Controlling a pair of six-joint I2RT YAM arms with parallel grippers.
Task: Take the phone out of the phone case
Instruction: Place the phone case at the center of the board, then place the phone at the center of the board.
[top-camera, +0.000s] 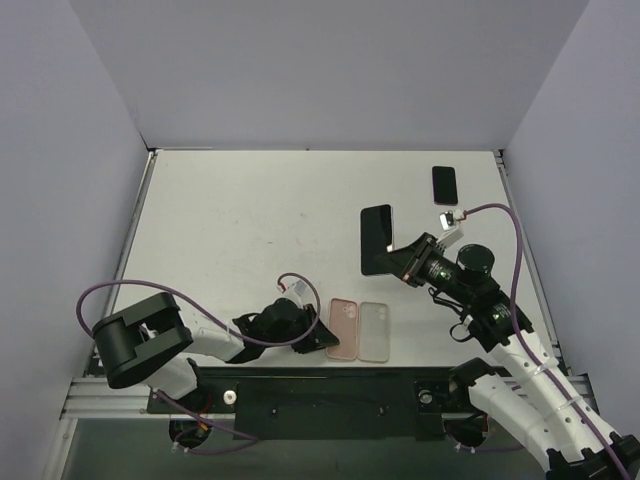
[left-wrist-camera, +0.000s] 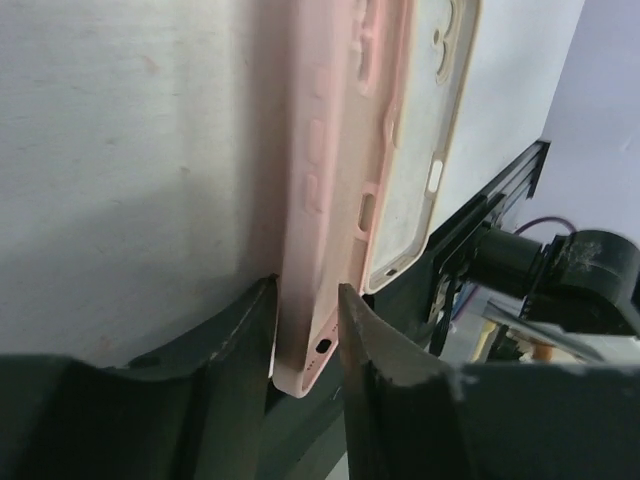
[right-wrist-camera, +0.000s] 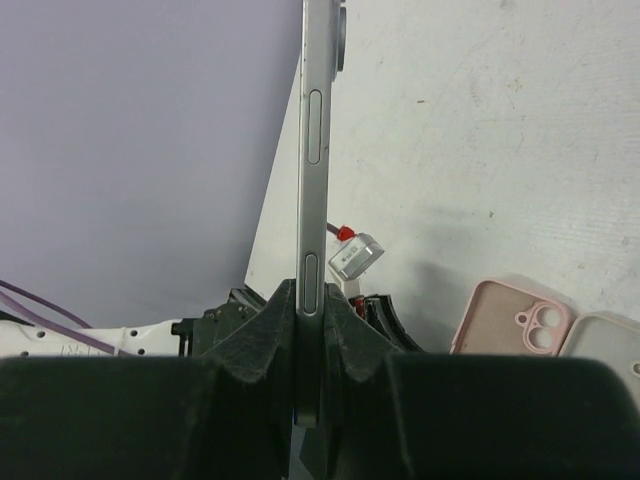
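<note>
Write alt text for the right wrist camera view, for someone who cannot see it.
The right gripper holds a phone edge-on between its fingers, the silver side with its two buttons facing the camera. Behind it lies the white table, with an empty pink case and a pale case side by side at the lower right.

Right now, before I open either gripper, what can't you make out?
- Left wrist view: whether the left gripper actually pinches the pink case. It straddles the case's edge, but contact is unclear. In the top view, the left arm covers that spot.
- Right wrist view: the phone sits edge-on in the right gripper, which hides its lower end.
- Top view: the second phone is too small to tell face from back.
</note>
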